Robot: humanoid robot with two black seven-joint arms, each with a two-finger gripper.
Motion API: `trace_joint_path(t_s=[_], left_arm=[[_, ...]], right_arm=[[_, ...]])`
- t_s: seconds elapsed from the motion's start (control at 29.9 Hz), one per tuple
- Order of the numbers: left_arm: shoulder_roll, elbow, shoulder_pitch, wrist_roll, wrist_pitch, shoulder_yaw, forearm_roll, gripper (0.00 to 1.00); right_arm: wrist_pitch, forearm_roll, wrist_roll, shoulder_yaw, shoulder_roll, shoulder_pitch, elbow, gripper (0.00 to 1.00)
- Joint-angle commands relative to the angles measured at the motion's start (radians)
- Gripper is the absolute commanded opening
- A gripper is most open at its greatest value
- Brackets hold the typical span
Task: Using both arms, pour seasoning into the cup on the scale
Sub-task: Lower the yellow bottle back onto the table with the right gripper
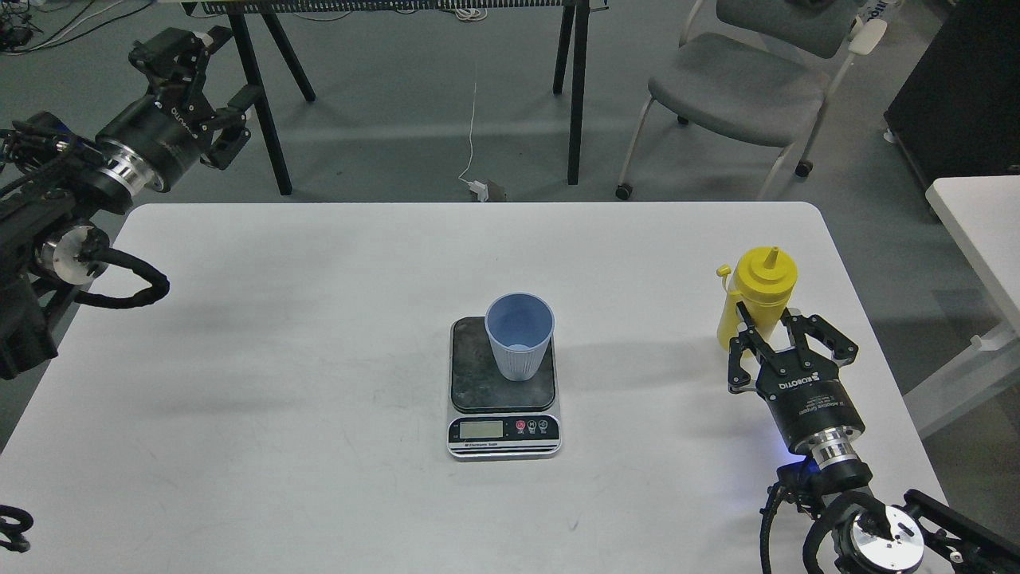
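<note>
The yellow seasoning bottle (761, 291) is held upright in the air near the table's right edge, its small tethered cap hanging at its left. My right gripper (763, 325) comes up from the lower right, its fingers closed around the bottle's lower half. The light blue cup (519, 335) stands upright on the dark platform of the scale (504, 430) at the table's middle. The cup is well to the left of the bottle. My left gripper (219, 72) is open and empty, raised beyond the table's far left corner.
The white table (319, 319) bears only the scale and cup. Behind it stand black table legs (575, 88) and a grey chair (737, 88). Another white table's corner (976, 215) shows at the right.
</note>
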Motion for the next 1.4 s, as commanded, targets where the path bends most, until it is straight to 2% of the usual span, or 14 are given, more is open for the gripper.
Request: trace_joint_path(t_s=[0.0, 0.27, 0.57, 0.74, 0.8, 0.9, 0.97, 1.37], left_arm=[[-0.004, 0.0, -0.002, 0.0, 0.0, 0.0, 0.0, 0.75], [-0.009, 0.0, 0.0, 0.0, 0.0, 0.0, 0.017, 0.75], [-0.01, 0.0, -0.002, 0.0, 0.0, 0.0, 0.023, 0.75], [-0.01, 0.0, -0.002, 0.0, 0.0, 0.0, 0.023, 0.75], [-0.01, 0.0, -0.003, 0.0, 0.0, 0.0, 0.023, 0.75], [-0.012, 0.0, -0.011, 0.0, 0.0, 0.0, 0.023, 0.75], [-0.012, 0.0, -0.01, 0.0, 0.0, 0.0, 0.023, 0.75], [-0.029, 0.0, -0.017, 0.0, 0.0, 0.0, 0.023, 0.75]], right_arm=[[0.0, 0.0, 0.0, 0.002, 0.041, 0.014, -0.061, 0.38], [0.0, -0.002, 0.0, -0.005, 0.099, 0.012, -0.107, 0.39], [0.0, -0.043, 0.0, -0.007, 0.102, 0.003, -0.129, 0.46], [0.0, -0.074, 0.0, -0.004, 0.102, -0.014, -0.133, 0.55], [0.0, -0.078, 0.0, -0.004, 0.102, -0.015, -0.135, 0.62], [0.0, -0.08, 0.0, -0.004, 0.104, -0.016, -0.138, 0.78], [0.0, -0.08, 0.0, -0.004, 0.104, -0.016, -0.139, 1.0], [0.0, -0.078, 0.0, 0.005, 0.062, -0.101, -0.112, 1.0]])
